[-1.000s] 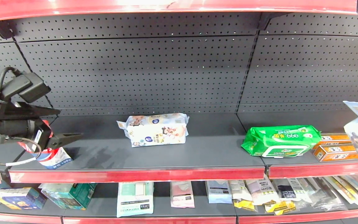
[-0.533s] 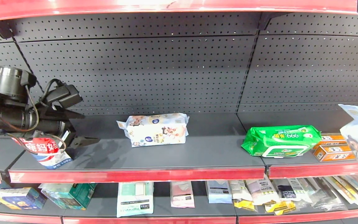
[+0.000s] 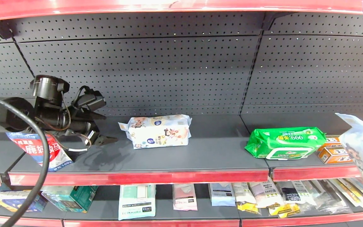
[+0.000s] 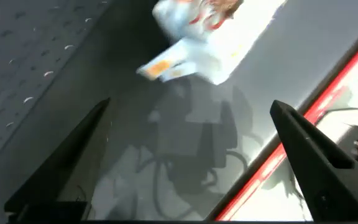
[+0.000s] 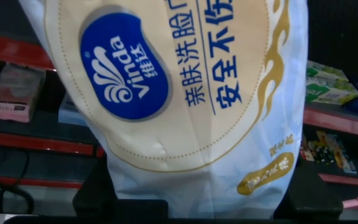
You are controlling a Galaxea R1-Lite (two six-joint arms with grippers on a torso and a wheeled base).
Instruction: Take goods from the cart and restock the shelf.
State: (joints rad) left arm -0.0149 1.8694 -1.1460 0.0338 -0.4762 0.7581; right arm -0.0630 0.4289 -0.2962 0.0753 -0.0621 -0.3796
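- Across the working level runs the dark grey metal shelf, with a red front lip and a perforated back panel.
- Off its right end, forward of the front edge, hangs the big white-and-blue soft plastic tissue pack, the item I'm restocking. The right gripper is closed on its near end, one dark finger at each side. I judge the pack light and squashy with slick film, so a hold across the fat body should serve better than one on the crimped seam.
- Mid-shelf, toward the back edge, lies a white cartoon-printed soft pack. A green plastic wipes pack sits near the right front edge, just beside some orange cardboard boxes. A red-white-blue pouch stands at the left front corner.
- The left gripper hovers low over the shelf's left part, fingers spread wide and empty.
- The right wrist view gives me the fingers bracketing the tissue pack, while the head view gives me its place against the shelf. The left wrist view confirms bare shelf between the left fingers.
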